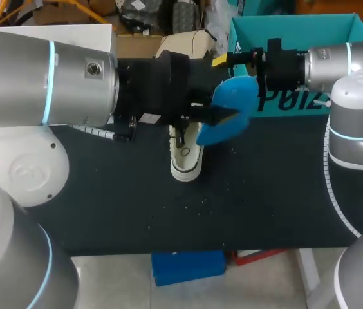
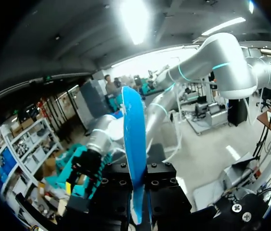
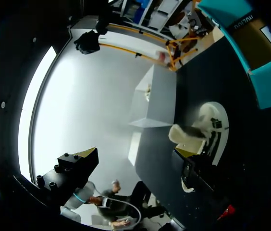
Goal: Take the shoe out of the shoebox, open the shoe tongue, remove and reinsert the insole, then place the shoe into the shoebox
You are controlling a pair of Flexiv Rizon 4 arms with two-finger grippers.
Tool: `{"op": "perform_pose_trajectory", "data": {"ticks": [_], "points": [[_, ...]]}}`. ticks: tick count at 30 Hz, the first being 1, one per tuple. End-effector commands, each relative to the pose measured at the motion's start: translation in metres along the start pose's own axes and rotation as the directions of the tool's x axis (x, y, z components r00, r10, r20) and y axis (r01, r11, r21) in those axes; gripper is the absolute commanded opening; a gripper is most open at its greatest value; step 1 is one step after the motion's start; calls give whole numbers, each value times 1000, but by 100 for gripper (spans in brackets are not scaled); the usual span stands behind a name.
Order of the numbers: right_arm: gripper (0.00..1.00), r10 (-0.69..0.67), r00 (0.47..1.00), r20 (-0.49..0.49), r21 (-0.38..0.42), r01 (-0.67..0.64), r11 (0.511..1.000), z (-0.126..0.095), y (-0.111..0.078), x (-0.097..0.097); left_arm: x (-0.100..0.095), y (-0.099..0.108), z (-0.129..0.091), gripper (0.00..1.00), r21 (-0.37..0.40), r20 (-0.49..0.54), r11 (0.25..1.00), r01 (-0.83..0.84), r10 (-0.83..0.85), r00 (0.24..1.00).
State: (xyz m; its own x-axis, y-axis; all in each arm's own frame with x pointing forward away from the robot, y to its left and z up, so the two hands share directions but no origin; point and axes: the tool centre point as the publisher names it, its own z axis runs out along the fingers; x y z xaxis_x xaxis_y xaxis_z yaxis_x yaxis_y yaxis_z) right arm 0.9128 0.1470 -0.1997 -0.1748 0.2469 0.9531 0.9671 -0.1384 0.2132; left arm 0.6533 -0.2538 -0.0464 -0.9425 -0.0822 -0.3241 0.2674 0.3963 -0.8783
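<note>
Tabletop (image 1: 265,193): insole (image 2: 133,139) in left end effector (image 2: 136,173)

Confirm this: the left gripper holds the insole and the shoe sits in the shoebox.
Wrong on the shoe: the head view shows it on the table, outside the shoebox. The left gripper does hold the insole.

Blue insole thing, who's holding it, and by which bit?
My left gripper holds the blue insole, its fingers pinching both flat faces near one end.
</note>
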Motion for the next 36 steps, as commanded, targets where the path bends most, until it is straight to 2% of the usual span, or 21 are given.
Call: {"op": "perform_pose_trajectory", "data": {"ticks": [1,3,8,11,22,31,36], "points": [[100,0,1000,1,-4,0,1000,2,-1,-1,12,23,-13,0,48,37,999,9,-11,999],[100,0,1000,1,-4,0,1000,2,-1,-1,12,29,-13,0,39,42,999,-3,1,999],[100,0,1000,1,-4,0,1000,2,-1,-1,15,44,-13,0,105,110,985,-136,125,986],[100,0,1000,1,-4,0,1000,2,-1,-1,19,55,-13,0,110,121,978,-176,163,979],[100,0,1000,1,-4,0,1000,2,-1,-1,16,89,-22,0,149,180,959,-242,214,960],[100,0,1000,1,-4,0,1000,2,-1,-1,16,109,-29,0,129,134,905,-405,388,912],[100,0,1000,1,-4,0,1000,2,-1,-1,17,123,-39,0,153,209,855,-497,463,861]]}}
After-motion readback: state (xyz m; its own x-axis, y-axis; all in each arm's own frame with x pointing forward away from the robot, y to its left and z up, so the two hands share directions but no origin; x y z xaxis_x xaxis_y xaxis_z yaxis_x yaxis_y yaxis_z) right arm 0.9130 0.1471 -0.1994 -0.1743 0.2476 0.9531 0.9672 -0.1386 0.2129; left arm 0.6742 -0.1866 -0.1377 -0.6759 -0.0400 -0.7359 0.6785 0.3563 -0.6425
